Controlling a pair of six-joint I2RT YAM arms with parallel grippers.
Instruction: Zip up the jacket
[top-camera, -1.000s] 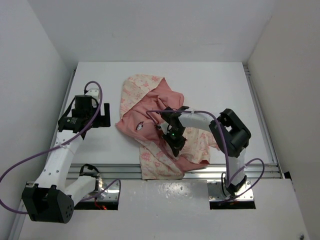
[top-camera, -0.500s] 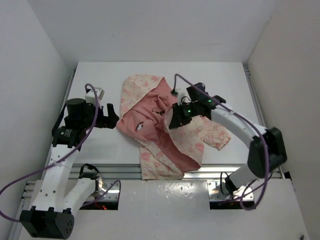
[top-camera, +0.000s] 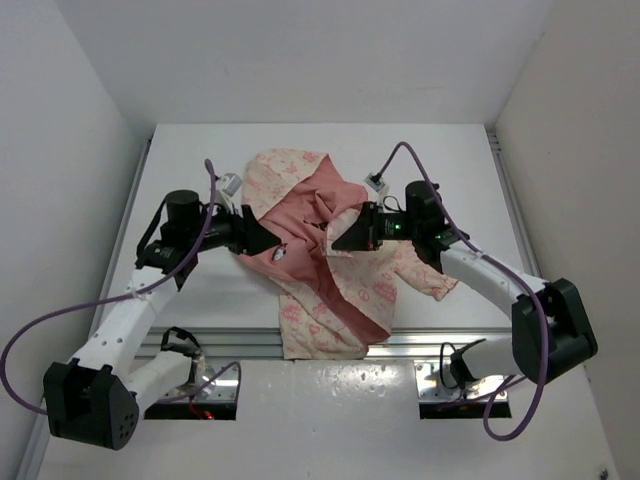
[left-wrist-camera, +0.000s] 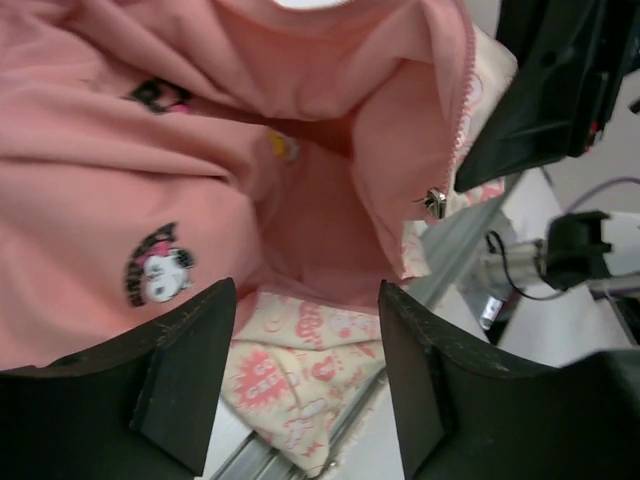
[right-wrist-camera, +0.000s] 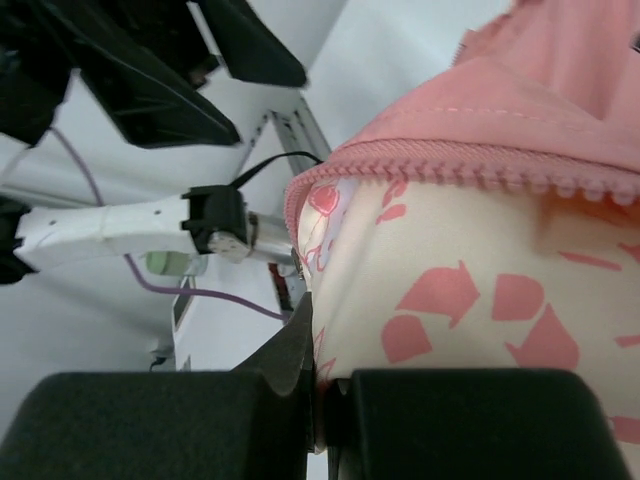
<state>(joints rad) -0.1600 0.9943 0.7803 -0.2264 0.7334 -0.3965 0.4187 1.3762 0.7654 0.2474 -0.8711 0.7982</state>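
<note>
Floral jacket (top-camera: 312, 325) lying open, pink lining up, mid-desk (top-camera: 450, 165) down to its near edge, right gripper (top-camera: 338, 242) clamped tight on the zipper edge (right-wrist-camera: 450, 165), left gripper (top-camera: 268, 240) partly spread over the lining, gripping nothing

White table (top-camera: 450, 170), metal rail (top-camera: 240, 343); white walls (top-camera: 300, 60)

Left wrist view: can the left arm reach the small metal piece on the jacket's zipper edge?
Probably yes: the metal piece hangs uncovered just ahead of the open left gripper, with no cloth between. The shut right gripper holds that jacket edge.
</note>
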